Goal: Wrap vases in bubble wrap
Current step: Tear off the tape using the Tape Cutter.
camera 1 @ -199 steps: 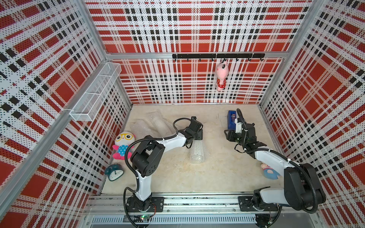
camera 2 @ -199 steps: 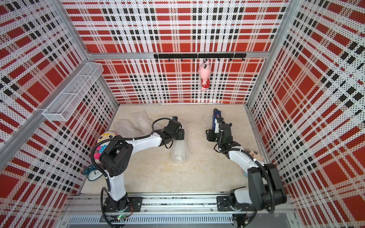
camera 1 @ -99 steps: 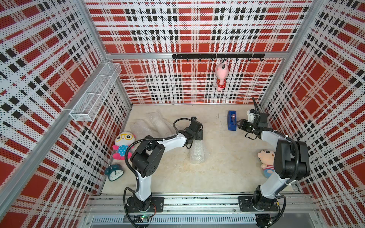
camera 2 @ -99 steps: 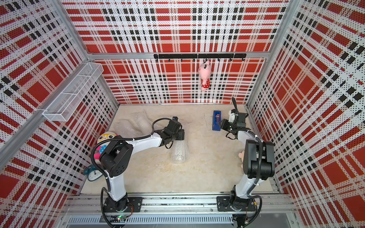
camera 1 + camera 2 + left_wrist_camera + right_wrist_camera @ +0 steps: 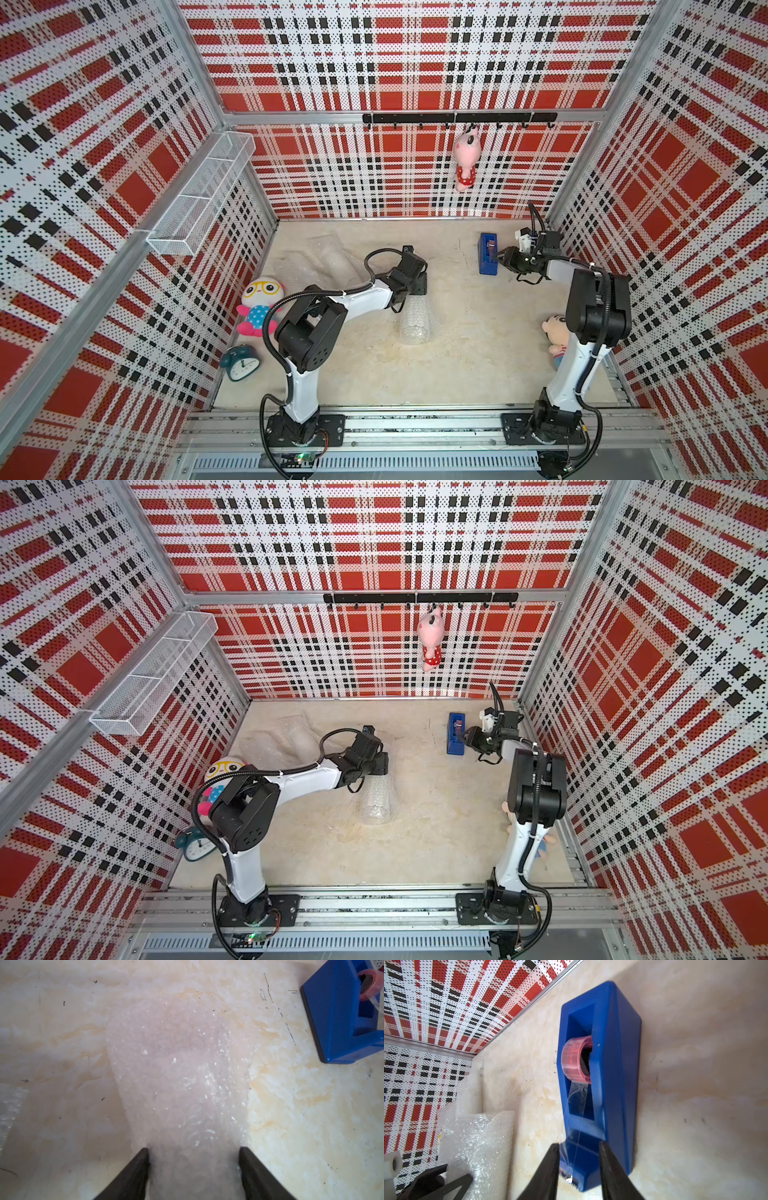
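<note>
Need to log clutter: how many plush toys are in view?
3: pink plush hanging on the back rail, bespectacled plush by the left wall, boy doll partly hidden behind the right arm.

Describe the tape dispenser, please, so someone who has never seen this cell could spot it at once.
Find the pink plush toy hanging on the back wall; on the beige table in front of it, beside the right arm's end effector, stands the tape dispenser. It is the only blue block, carrying a pink roll of tape, unlike the translucent bubble-wrapped bundle nearby.
</note>
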`<state>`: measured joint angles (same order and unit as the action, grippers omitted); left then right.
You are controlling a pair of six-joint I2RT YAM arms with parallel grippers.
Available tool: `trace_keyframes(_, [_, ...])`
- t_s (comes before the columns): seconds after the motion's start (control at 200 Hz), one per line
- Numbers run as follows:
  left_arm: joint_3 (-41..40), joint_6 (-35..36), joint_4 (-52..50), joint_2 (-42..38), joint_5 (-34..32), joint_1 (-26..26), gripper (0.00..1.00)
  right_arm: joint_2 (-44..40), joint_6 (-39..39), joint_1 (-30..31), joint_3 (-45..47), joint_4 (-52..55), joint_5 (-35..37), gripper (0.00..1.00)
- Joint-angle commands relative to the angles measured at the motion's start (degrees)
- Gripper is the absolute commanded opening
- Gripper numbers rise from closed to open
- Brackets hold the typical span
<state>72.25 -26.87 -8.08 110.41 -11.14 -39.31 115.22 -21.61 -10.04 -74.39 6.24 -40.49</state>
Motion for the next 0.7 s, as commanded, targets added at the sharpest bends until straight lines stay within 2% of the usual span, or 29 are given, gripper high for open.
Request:
trace_keyframes(0.0, [-0.86, 0.42, -2.38, 0.91, 0.84, -0.42, 0.69, 2.34, 2.01, -0.46, -1.82, 1.01, -3.33, 0.32])
trace_keyframes(0.291, [-0.48, 0.34, -2.62, 1.38, 0.83, -0.50, 0.69, 5.05, 1.79, -0.50, -3.61, 0.64, -5.91, 0.27])
trace_keyframes(0.696, [-0.14, 0.33, -2.82, 1.94, 0.75, -0.67, 0.70, 7.45, 0.66, -0.52, -5.32, -0.41, -9.67, 0.28])
